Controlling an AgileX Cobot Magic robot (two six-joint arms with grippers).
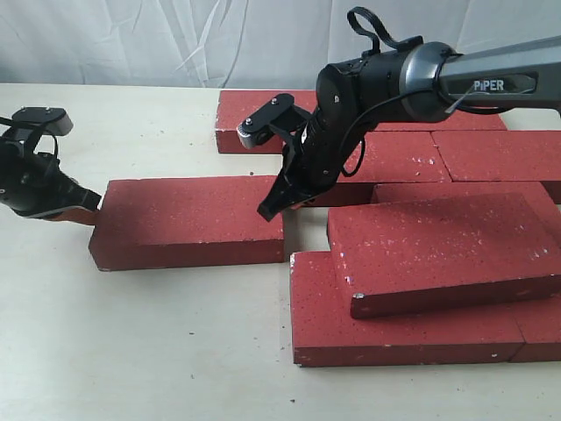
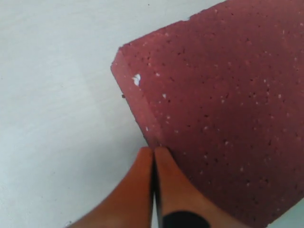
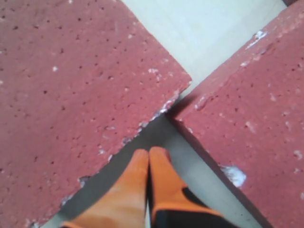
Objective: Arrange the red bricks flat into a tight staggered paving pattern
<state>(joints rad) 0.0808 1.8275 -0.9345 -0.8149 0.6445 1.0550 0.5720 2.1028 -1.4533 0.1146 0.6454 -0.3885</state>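
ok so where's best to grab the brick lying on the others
The stacked brick: probably pinch its left end in the exterior view across its thin thickness, coming from that side. That end faces the bare gap; other sides lie over neighbouring bricks.

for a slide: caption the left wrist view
Shut left gripper at the end of a red brick on a pale table

I see a pale cream, flat tabletop point(image 1: 158, 351) filling my exterior view from 3 round through 6 to 9 o'clock. At 12 o'clock a white, crumpled hanging sheet point(image 1: 175, 39) closes the back. Light is soft and even.
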